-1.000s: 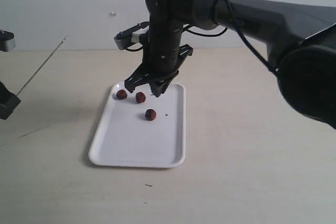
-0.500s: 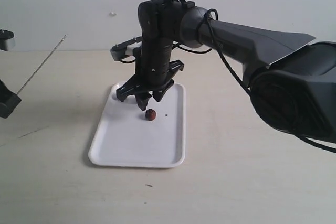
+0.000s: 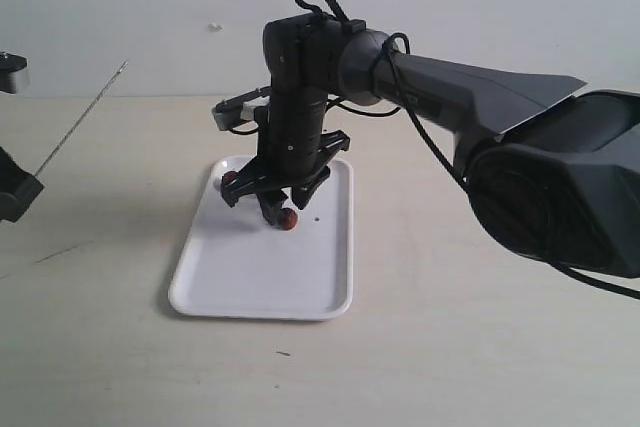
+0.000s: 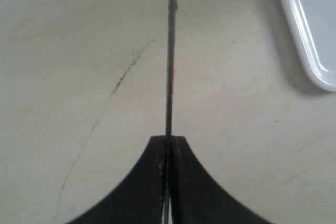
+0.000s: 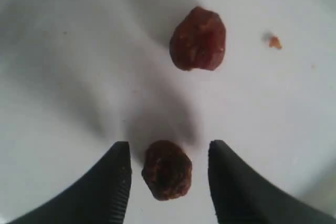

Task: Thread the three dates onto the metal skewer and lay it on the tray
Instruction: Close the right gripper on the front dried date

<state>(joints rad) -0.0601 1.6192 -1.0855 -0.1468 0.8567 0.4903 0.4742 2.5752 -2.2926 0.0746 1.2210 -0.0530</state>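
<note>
The right gripper hangs low over the white tray with its jaws apart, straddling one date that lies on the tray untouched. A second date lies nearby. The left gripper is clenched on the metal skewer above the worktop.

Right arm: matte black throughout, a tapering angular link joined to a rounded elbow and a bulky rounded housing. Black cables loop over the cylindrical wrist. A small light-grey camera block projects from the wrist. Right gripper: black, with splayed struts and tapered, flat-faced fingers. Left gripper: black curved fingers.
</note>
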